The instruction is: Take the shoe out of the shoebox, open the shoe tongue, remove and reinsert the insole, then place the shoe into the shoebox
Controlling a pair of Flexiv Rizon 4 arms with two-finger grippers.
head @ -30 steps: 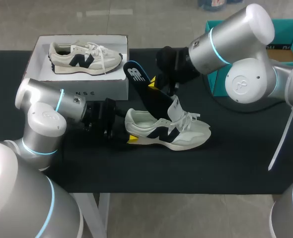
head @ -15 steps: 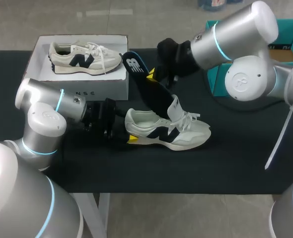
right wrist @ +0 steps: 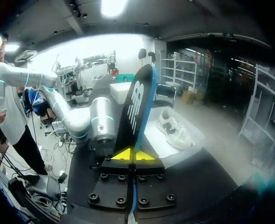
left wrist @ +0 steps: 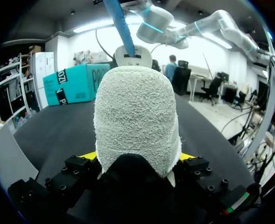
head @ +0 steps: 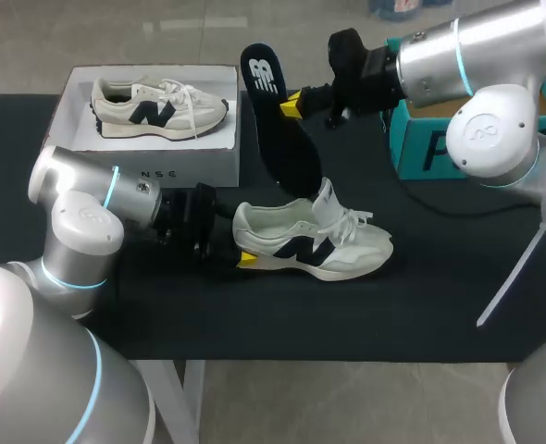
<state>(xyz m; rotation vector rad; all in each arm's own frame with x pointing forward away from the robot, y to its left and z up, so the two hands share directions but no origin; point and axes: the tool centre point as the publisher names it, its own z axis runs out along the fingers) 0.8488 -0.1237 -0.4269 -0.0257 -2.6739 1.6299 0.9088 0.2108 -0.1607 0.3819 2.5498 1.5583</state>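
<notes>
Above pale shoe (head: 303,242), long flat insole (head: 283,139)

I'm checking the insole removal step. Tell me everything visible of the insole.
The insole is thin, black, with a white logo at its heel end and a blue edge. The right gripper is shut on it near that end, holding it tilted, heel up. Its toe end reaches down to the opening of the shoe; I cannot tell if it is free.

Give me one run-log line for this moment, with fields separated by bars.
step: insole removal | left gripper: shut on shoe heel | right gripper: shut on insole, held tilted above shoe
</notes>
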